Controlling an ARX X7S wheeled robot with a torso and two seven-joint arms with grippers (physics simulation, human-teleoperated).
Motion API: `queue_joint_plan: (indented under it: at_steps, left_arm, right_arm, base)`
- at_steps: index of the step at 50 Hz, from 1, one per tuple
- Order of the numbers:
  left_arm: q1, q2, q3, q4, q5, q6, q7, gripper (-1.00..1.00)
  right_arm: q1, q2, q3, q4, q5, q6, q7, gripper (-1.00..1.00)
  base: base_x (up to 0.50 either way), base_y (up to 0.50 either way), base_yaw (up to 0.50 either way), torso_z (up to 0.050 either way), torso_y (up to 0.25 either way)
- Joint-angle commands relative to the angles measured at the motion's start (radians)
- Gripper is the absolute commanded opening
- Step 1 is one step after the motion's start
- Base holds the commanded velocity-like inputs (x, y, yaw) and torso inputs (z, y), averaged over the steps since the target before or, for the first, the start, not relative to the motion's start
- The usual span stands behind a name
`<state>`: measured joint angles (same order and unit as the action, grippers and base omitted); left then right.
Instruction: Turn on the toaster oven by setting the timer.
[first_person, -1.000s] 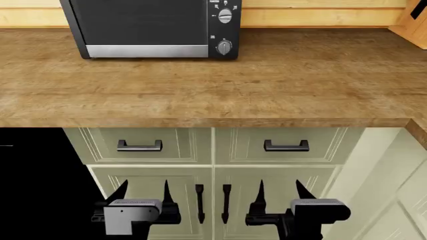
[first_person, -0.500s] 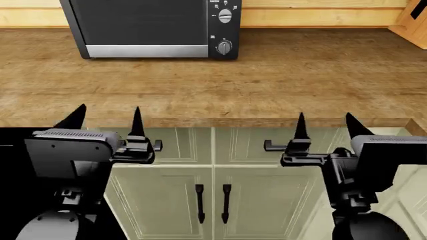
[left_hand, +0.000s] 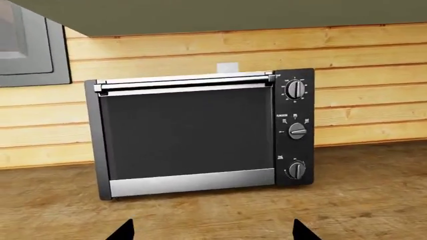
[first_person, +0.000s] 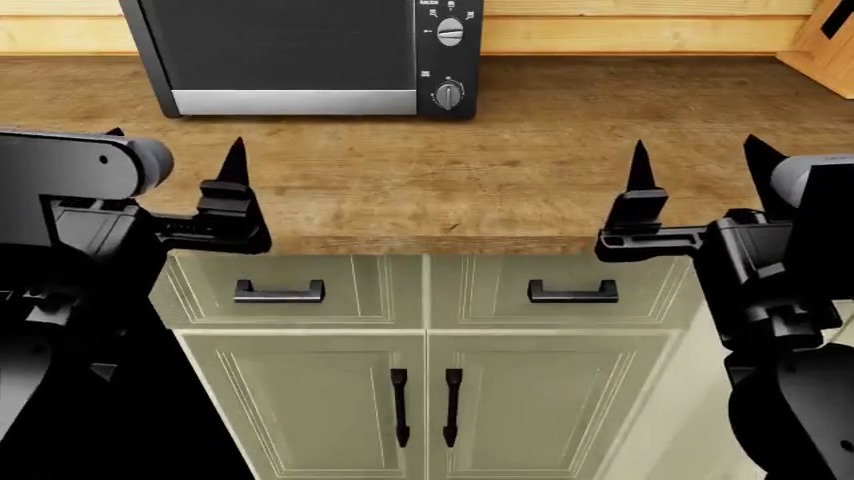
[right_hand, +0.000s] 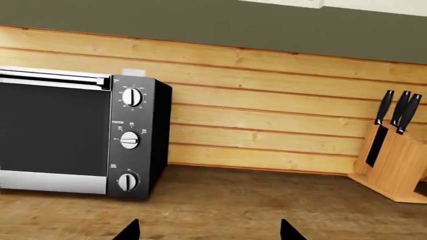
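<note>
item: timer (right_hand: 127, 181), lowest knob on toaster oven (left_hand: 187, 132) panel, lying ahead of both grippers, well apart. right gripper (first_person: 694, 170) is standing nearer, knob sitting ahead and toward its inner side; left gripper (first_person: 174, 165) is facing the door. both are showing jaws apart, holding nothing.

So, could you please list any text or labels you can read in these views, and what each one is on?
"FUNCTION": above the middle knob on the toaster oven panel, small but just readable.
Label by the timer, the lowest knob: too small to read.
Marks around the top knob: too small to read.
Knife block: no text visible.
</note>
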<state>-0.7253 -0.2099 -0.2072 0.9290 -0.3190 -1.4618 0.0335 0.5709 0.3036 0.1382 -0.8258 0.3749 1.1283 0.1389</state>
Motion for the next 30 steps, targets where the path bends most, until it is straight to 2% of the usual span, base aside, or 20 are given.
queue_joint_plan:
  at_steps: [1, 6, 12, 30]
  left_arm:
    - [-0.08, -0.046, -0.086, -0.031, -0.244, -0.107, -0.158, 1.0]
    - [-0.085, -0.064, -0.111, -0.06, -0.37, -0.105, -0.253, 1.0]
    - [-0.07, -0.069, -0.121, -0.062, -0.447, -0.098, -0.296, 1.0]
    - [-0.052, -0.088, -0.116, -0.069, -0.499, -0.066, -0.337, 1.0]
  right_arm:
    - [0.078, 0.009, 0.013, -0.004, 0.028, 0.102, 0.015, 1.0]
    - [0.089, 0.007, 0.021, -0.017, 0.041, 0.131, 0.018, 1.0]
    - [0.084, 0.017, -0.002, -0.009, 0.03, 0.125, 0.029, 1.0]
    - [0.067, 0.018, 0.005, -0.004, 0.041, 0.1, 0.026, 1.0]
  base:
    - [0.0, 0.0, 0.0, 0.0, 0.0]
    - [0.0, 0.0, 0.0, 0.0, 0.0]
    - [0.0, 0.0, 0.0, 0.0, 0.0]
    - [0.0, 0.0, 0.0, 0.0, 0.0]
